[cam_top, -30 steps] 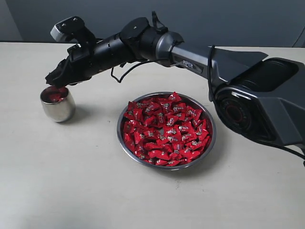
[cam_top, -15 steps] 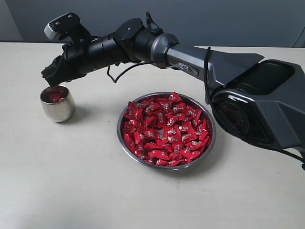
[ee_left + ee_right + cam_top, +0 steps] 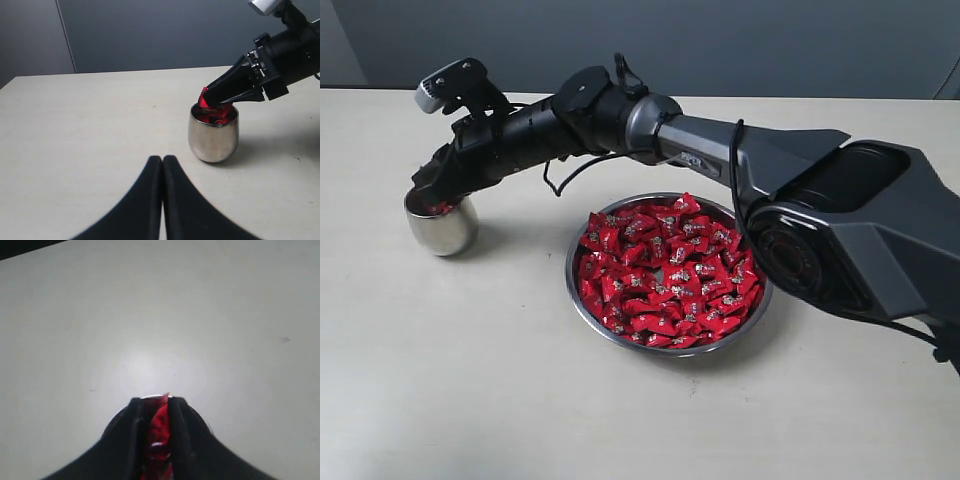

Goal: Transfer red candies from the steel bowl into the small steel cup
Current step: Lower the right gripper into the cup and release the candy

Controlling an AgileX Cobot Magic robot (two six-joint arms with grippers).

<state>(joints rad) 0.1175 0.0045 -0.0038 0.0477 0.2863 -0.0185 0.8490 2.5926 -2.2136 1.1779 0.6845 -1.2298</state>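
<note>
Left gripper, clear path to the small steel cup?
Side yes, probably: bare table between left gripper and small steel cup. Mouth no: right gripper holds a red candy over it.

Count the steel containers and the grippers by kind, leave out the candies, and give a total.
Steel bowl: 1
Small steel cup: 1
Grippers: 2 (left gripper, right gripper)
Total: 4
</note>
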